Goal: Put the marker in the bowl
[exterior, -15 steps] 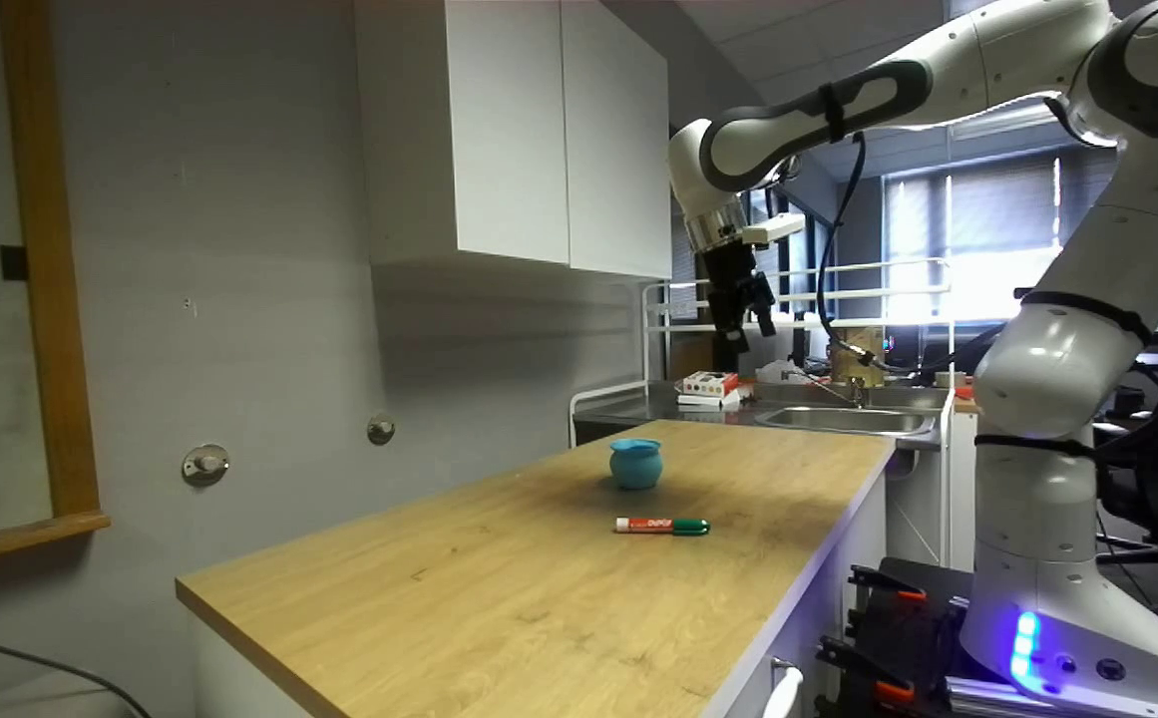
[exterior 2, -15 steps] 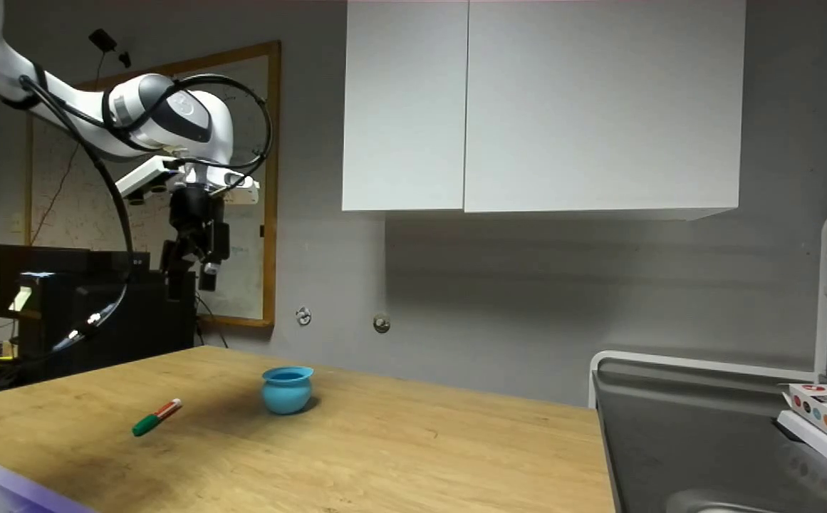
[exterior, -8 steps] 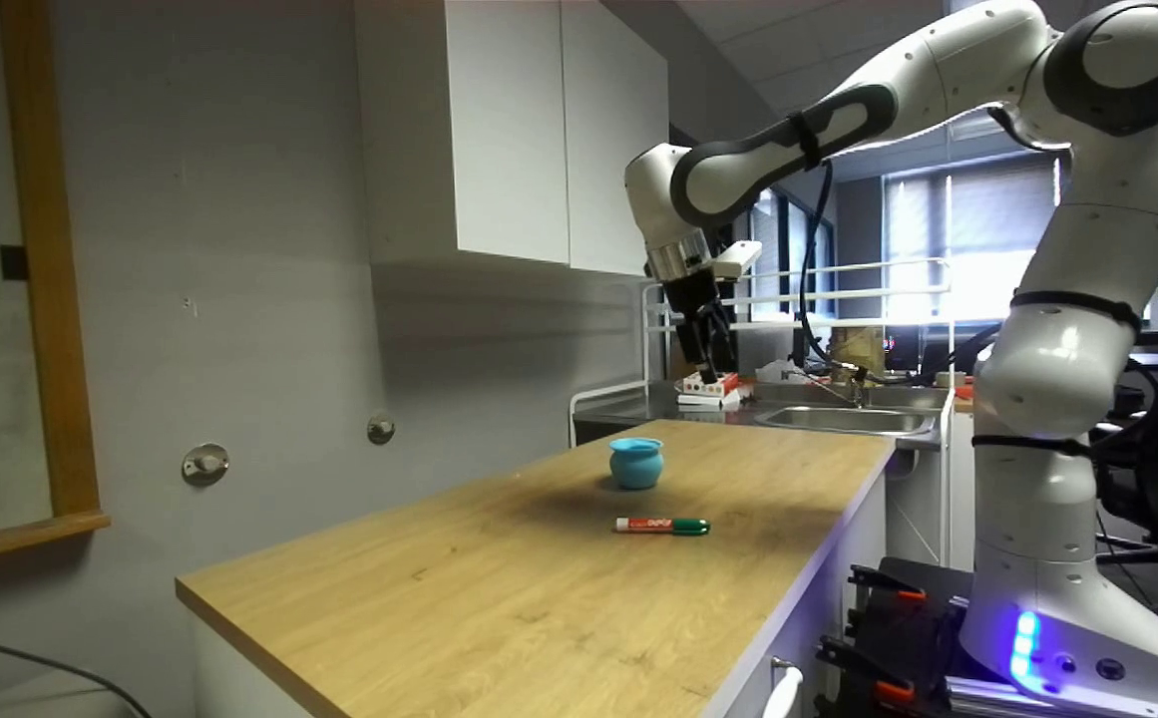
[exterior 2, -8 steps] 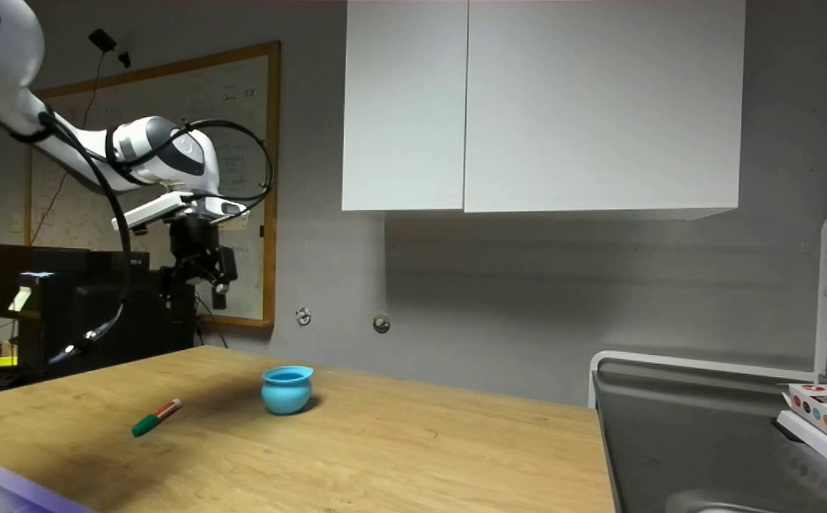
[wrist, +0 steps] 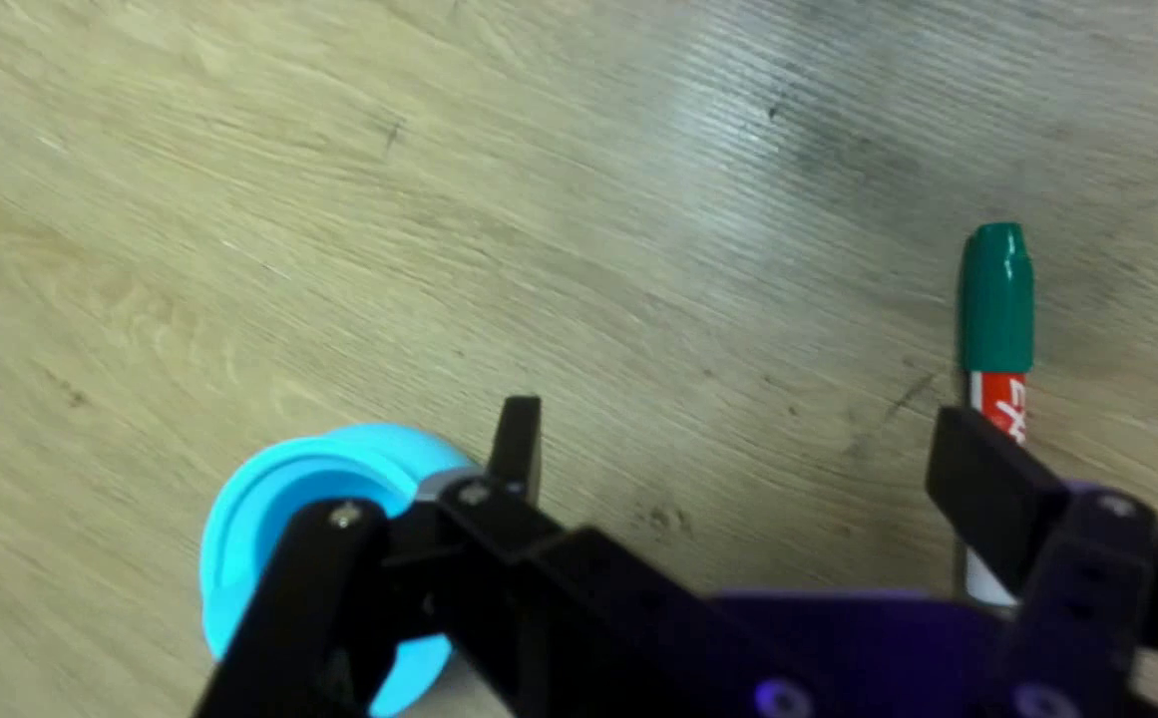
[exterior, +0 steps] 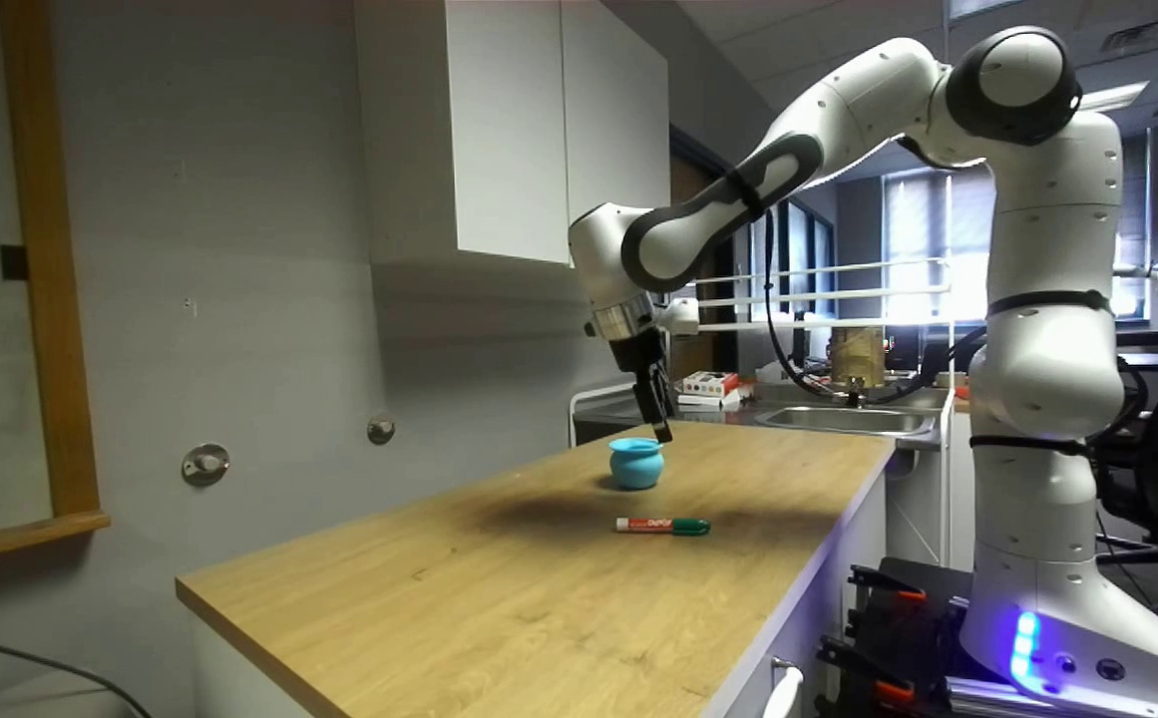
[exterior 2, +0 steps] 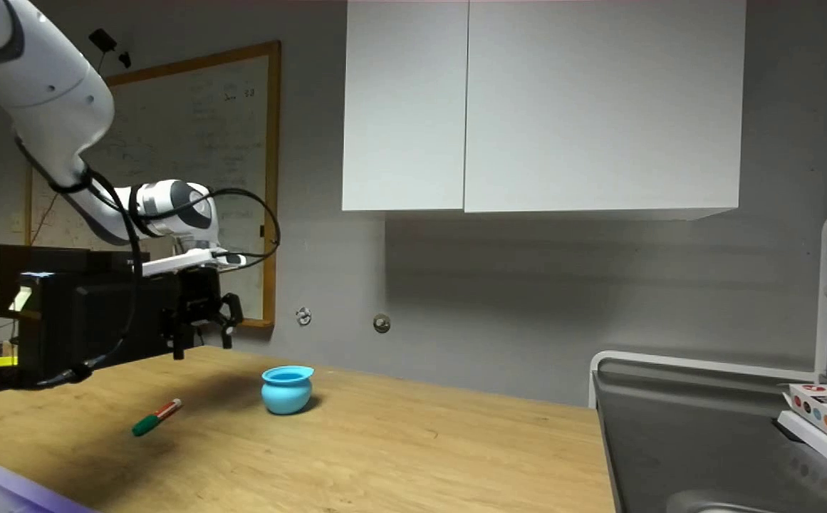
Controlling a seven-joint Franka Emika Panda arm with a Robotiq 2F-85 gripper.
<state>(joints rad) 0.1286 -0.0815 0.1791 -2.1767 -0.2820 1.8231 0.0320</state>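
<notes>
The marker (exterior: 663,526), red and white with a green cap, lies on the wooden counter in both exterior views (exterior 2: 158,417). The teal-blue bowl (exterior: 636,469) stands upright near it and also shows in an exterior view (exterior 2: 286,395). My gripper (exterior 2: 203,349) is open and empty, pointing down above the counter; it also shows in an exterior view (exterior: 660,436). In the wrist view the open gripper (wrist: 733,429) has its left finger in front of the bowl (wrist: 224,538). Its right finger covers part of the marker (wrist: 997,309). The bowl's inside is partly hidden.
The counter (exterior: 439,608) ends at a purple-edged front side. A white wall cabinet (exterior: 509,140) hangs above the back of it. Beyond the counter are a metal sink (exterior: 843,421), a white rack (exterior: 818,296) and small boxes (exterior 2: 826,413).
My arm has come down a good way, bringing the gripper lower toward the counter; it moved left in an exterior view. The marker and bowl have not moved.
</notes>
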